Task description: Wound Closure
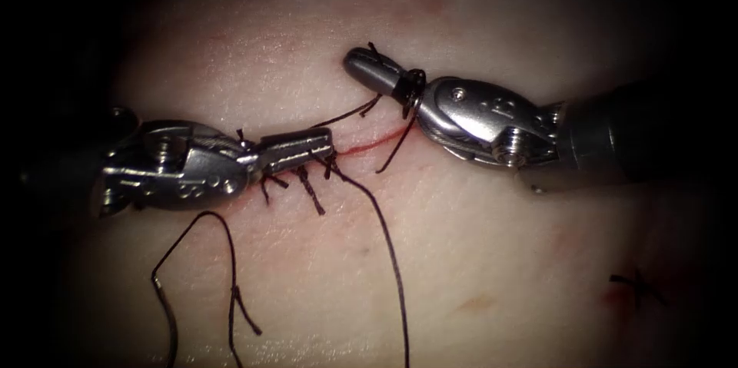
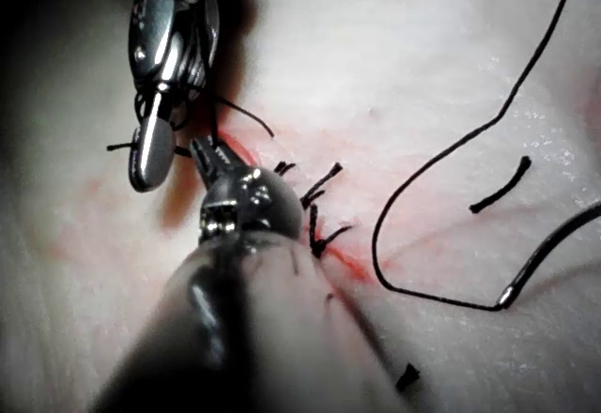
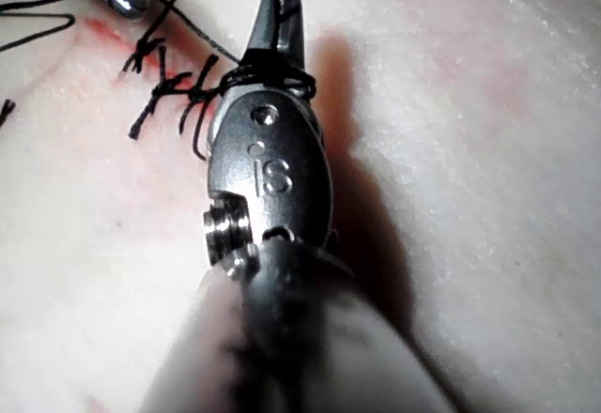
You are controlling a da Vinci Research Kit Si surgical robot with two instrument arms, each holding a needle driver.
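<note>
While both grippers sit over the cut (image 1: 369, 145), my left gripper (image 1: 296, 151) lies on it with jaws together, thread (image 1: 384, 245) running from its tip; I judge it clamped on thread. My right gripper (image 1: 377, 72), above the cut, has thread looped round its closed jaws and a short end at the tip, so it looks clamped on thread too. Needle (image 2: 554, 258) lies free on tissue (image 1: 477, 260), not in it, held by neither.

Risk: pulling unevenly could slip the loops off the right jaws or snap thread; loose slack could snag the needle.

Count: two grippers, one needle, about three stitches (image 1: 304, 184).
</note>
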